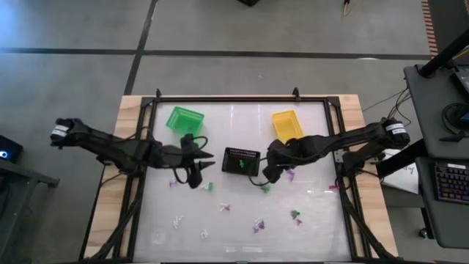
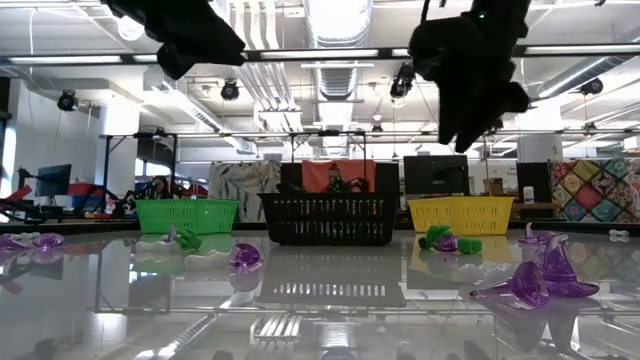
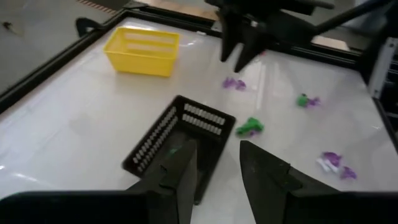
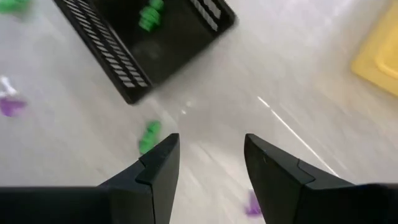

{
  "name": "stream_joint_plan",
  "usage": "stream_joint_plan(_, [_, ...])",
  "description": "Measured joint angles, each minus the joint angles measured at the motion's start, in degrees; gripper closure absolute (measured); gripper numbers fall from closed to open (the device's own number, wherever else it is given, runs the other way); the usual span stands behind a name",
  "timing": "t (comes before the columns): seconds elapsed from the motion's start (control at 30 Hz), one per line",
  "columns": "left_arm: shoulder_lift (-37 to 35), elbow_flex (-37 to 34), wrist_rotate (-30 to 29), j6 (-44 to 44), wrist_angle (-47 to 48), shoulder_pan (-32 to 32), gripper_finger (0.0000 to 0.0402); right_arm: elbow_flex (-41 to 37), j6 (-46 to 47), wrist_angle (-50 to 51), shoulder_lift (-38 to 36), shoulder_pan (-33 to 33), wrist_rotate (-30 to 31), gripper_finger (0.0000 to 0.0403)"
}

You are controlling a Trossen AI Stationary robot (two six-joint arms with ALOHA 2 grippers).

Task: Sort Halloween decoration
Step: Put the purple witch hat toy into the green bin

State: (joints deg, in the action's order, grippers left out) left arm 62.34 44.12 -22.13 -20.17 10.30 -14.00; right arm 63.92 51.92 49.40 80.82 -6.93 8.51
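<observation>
From above, the left claw and right claw flank the black basket; trinkets are scattered over the table. At table height, purple trinkets lie in front of the baskets. Both wrist views show each claw's fingers parted and empty; a green trinket lies inside the black basket.

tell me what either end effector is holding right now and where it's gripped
Nothing is held. The left end effector is open and empty above the table, to the left of the black basket; the right end effector is open and empty above the table, near a green trinket.
</observation>
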Motion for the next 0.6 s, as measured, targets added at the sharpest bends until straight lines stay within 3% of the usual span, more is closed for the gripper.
stream_joint_plan(0.6, [0.29,0.0,-0.02,1.85,-0.93,-2.08,0.0296,-2.71,5.85,7.48,-0.02,-1.35,-3.12,0.0232])
